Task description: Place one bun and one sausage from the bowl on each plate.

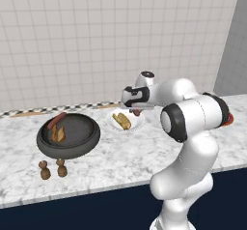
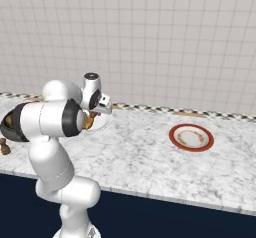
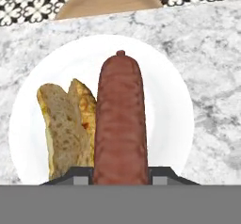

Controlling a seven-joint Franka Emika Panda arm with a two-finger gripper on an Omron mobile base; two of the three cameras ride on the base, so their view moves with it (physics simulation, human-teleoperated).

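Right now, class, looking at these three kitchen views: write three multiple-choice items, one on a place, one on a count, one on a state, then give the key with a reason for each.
1. Where is the bun lying?
A. white plate
B. red-rimmed plate
C. bare counter

2. How many sausages are left in the dark bowl?
A. none
B. one
C. three

3. What is the gripper doing?
A. open
B. shut on nothing
C. shut on a sausage

Key: A, the hand view shows it there; B, one lies at the rim; C, the sausage sits between the fingertips above the white plate.
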